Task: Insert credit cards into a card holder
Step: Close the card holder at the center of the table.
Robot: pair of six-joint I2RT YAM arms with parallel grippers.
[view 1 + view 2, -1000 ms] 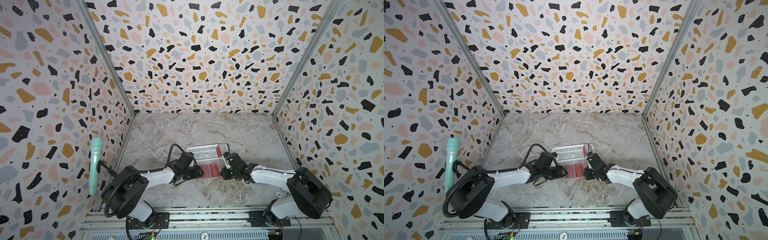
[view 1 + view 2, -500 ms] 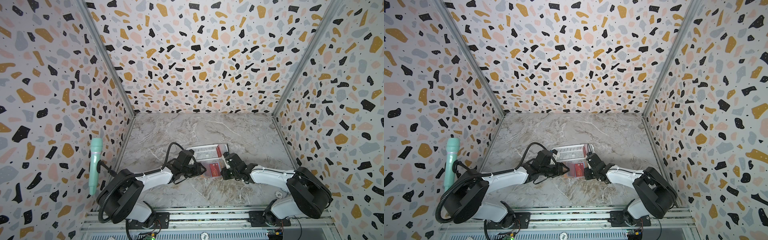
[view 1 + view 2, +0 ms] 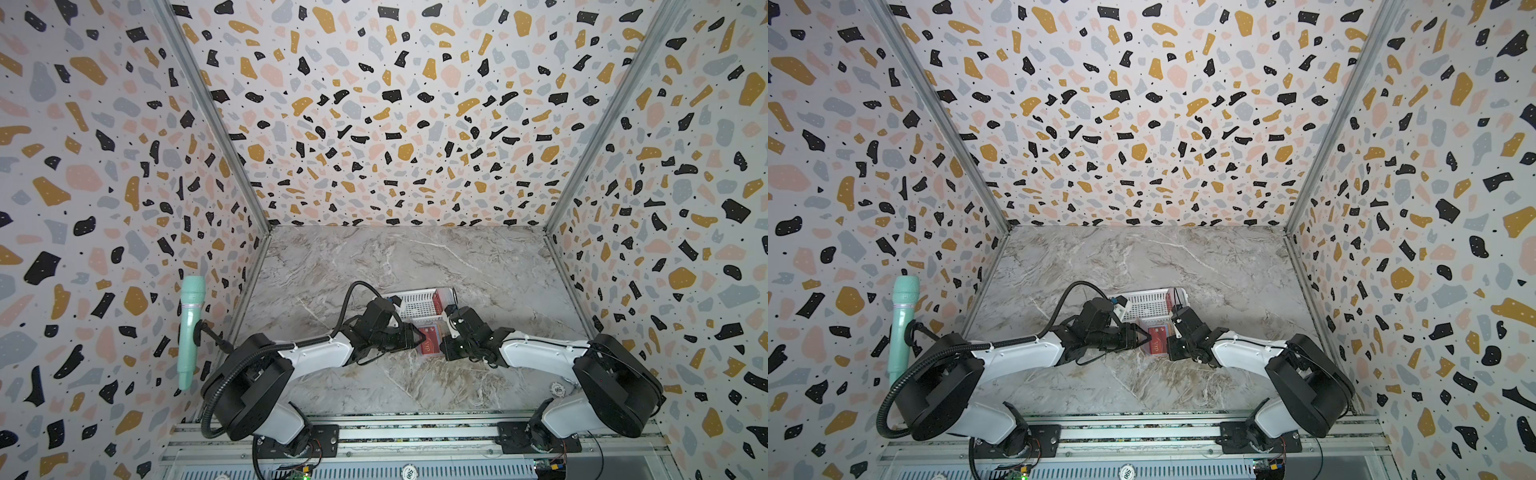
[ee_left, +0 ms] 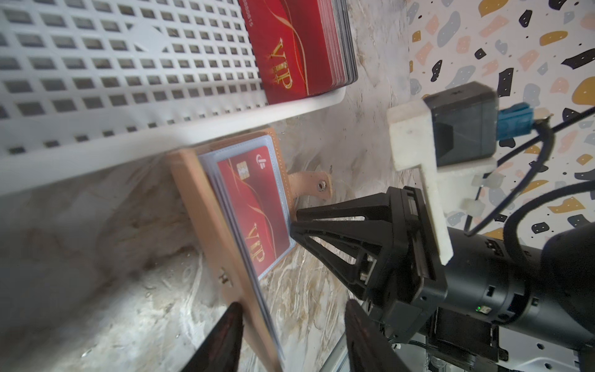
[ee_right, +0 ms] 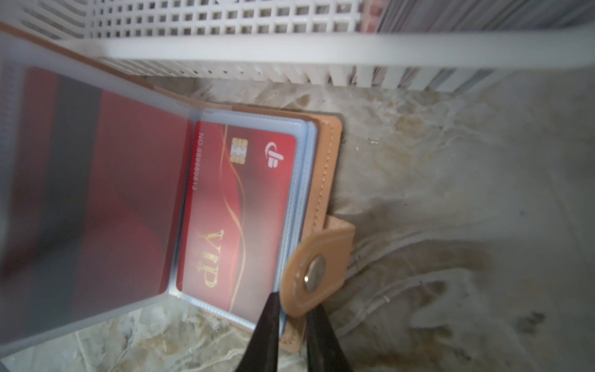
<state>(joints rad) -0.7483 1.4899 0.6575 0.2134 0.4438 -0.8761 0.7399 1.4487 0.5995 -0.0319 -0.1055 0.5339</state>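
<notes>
**Inspector:** Begin at the left. Condition of the left fingers (image 4: 222, 338)?

**Examiner:** Parted about halfway, gripping nothing. The raised cover of the flat tan leather-like folding card holder (image 4: 206, 206) stands between them. Its outer face is against one finger and the other finger is clear of it. In a top view the left fingers (image 3: 413, 337) reach the holder's left side.

**Inspector:** Location of the card holder?

**Examiner:** It lies open on the grey marbled counter (image 3: 374, 266), between the two arms. It is just on the near side of the white slotted plastic basket (image 4: 96, 64); whether the two touch I cannot tell. One of the thin red plastic credit cards (image 5: 238, 209), lettered "VIP" in gold, sits in the clear sleeve of the flat half. A lifted sleeve page is blurred in the right wrist view. A stack (image 4: 289, 48) of the same cards stands on edge at the basket's right end.

**Inspector:** The right fingers (image 5: 267, 331)?

**Examiner:** Nearly together, pinched on the holder's right edge at its tan snap tab (image 5: 317, 267), which curls up between them. The left wrist view shows their tips (image 4: 306, 214) at that same edge.
</notes>
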